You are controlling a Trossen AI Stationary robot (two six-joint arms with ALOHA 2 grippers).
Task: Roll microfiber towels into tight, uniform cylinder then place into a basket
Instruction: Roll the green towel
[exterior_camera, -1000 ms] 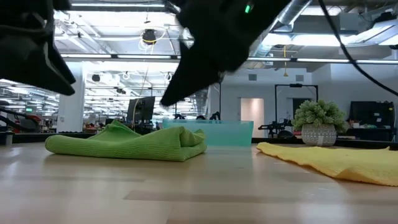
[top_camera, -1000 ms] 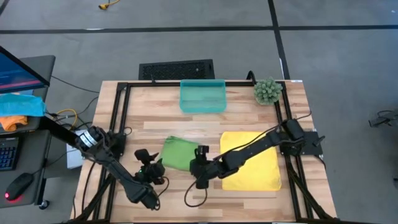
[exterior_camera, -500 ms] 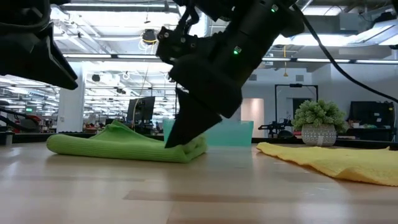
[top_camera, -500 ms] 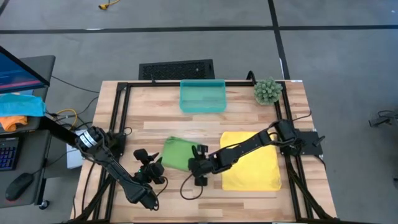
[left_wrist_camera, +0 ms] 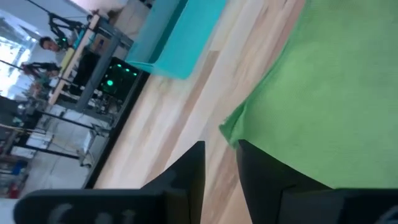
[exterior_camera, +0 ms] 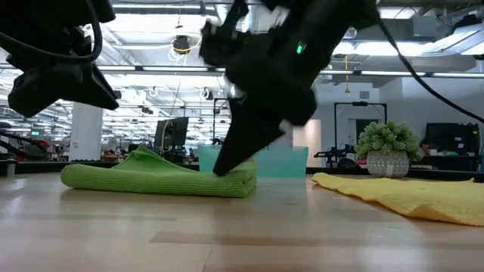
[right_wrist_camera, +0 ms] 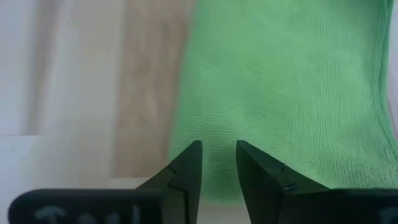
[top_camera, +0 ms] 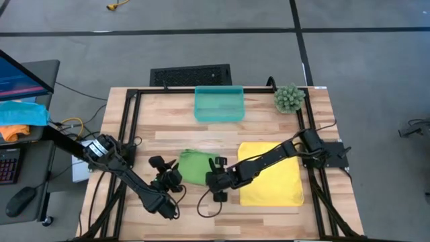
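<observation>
The light green towel (top_camera: 193, 165) lies folded flat on the wooden table, left of centre. The yellow towel (top_camera: 275, 176) lies spread flat to its right. The teal basket (top_camera: 218, 88) stands at the far edge, nothing showing in it. My right gripper (top_camera: 216, 165) is down on the green towel's right end (exterior_camera: 246, 180), its fingers still a small gap apart. My left gripper (left_wrist_camera: 219, 146) hovers at the towel's far left corner, its fingers a narrow gap apart with bare wood between them. I cannot tell whether it touches the cloth. My right gripper has its fingertips (right_wrist_camera: 194, 152) on the green towel's right edge (right_wrist_camera: 217, 134), near the near corner, with cloth showing between them. The fingers slant down from the table's right. The towel lies flat on the table; one layer or several, I cannot tell.
A small potted plant (top_camera: 288, 98) stands at the far right corner, beside the basket. Black frame rails (top_camera: 132, 128) run along the table's left, right and far sides. A black grille panel (top_camera: 191, 74) lies on the floor beyond the far edge. Bare wood lies along the near edge.
My right gripper has come down onto the green towel's right end, tipping steeper as it sank. The towel stays flat on the table.
</observation>
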